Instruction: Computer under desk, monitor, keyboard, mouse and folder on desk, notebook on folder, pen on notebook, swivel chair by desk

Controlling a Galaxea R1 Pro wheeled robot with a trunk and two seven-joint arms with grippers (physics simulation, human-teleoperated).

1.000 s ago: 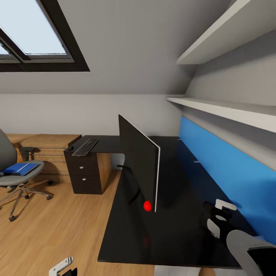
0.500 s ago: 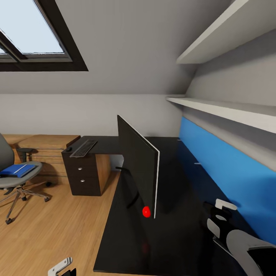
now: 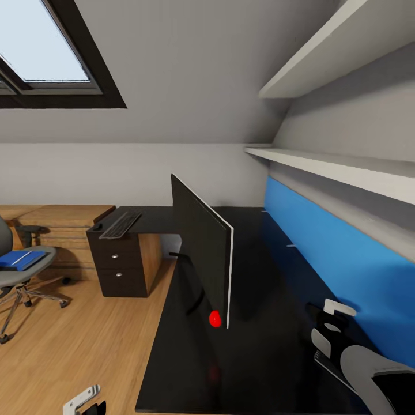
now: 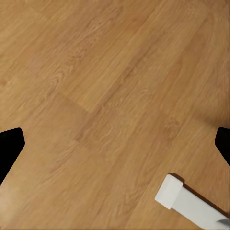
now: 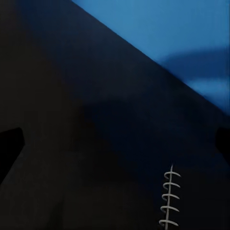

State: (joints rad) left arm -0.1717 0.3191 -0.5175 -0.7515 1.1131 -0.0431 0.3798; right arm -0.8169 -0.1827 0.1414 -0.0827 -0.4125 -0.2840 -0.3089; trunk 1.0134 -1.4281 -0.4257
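Right gripper (image 3: 334, 323): hangs low over the glossy black desk (image 3: 259, 346), close to the blue wall panel (image 3: 346, 265); its wrist view shows both fingertips far apart with nothing between, so it is spread and empty.
Below it: a spiral binding (image 5: 168, 203) lies on the dark top, probably the notebook's, though its cover blends into the desk.
Left gripper (image 3: 86, 399): over the wood floor (image 4: 96, 86) just off the desk edge, fingers wide and empty; a white desk leg (image 4: 189, 200) shows near it.
Monitor (image 3: 202, 253): upright on the desk, edge-on.
Keyboard (image 3: 120, 225): on the far wing above the drawer unit (image 3: 118, 265).
Mouse (image 3: 95, 227): a small dark shape beside the keyboard.
Folder (image 3: 20, 259): on the swivel chair (image 3: 17, 271), well apart.
Step in hand: likely fetching the notebook; bring the right gripper to it on the desk.
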